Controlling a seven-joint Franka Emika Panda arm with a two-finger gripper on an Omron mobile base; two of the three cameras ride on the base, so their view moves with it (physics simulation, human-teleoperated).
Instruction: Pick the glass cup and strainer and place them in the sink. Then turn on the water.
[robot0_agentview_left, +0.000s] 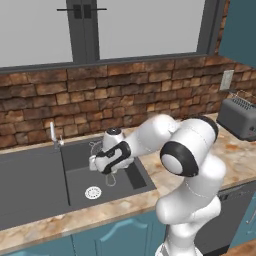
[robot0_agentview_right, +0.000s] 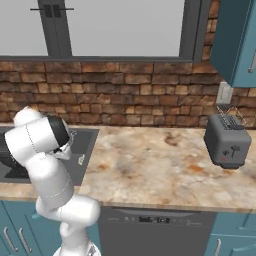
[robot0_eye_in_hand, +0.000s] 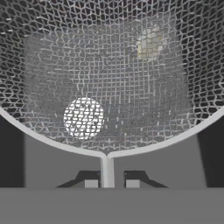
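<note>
**Strainer held over the sink basin**

The strainer (robot0_eye_in_hand: 113, 65) hangs above the sink (robot0_agentview_left: 30, 185), its wire-mesh bowl spreading across the hand view and its thin handle (robot0_eye_in_hand: 106, 168) running straight down between the two dark fingers (robot0_eye_in_hand: 91, 183). The gripper (robot0_eye_in_hand: 111, 183) is clenched on that handle, one tip on each side of the wire. Through the mesh the dark grey basin floor shows, with the round silver drain (robot0_eye_in_hand: 83, 117) below and to the left of the bowl's middle, and a pale, blurred yellowish patch up to the right that cannot be identified.

In the left base view the gripper (robot0_agentview_left: 95, 163) hovers over the right part of the basin, with the faint wire outline of the strainer (robot0_agentview_left: 110, 179) hanging under it, above and just right of the drain (robot0_agentview_left: 93, 192). The slim silver faucet (robot0_agentview_left: 53, 134) stands at the back rim of the sink, to the left of the hand.

The marbled surface (robot0_agentview_right: 160, 170) stretches to the right of the sink, carrying a grey toaster (robot0_agentview_right: 227, 140) near the brick wall (robot0_agentview_right: 130, 95), well apart from the basin.
</note>
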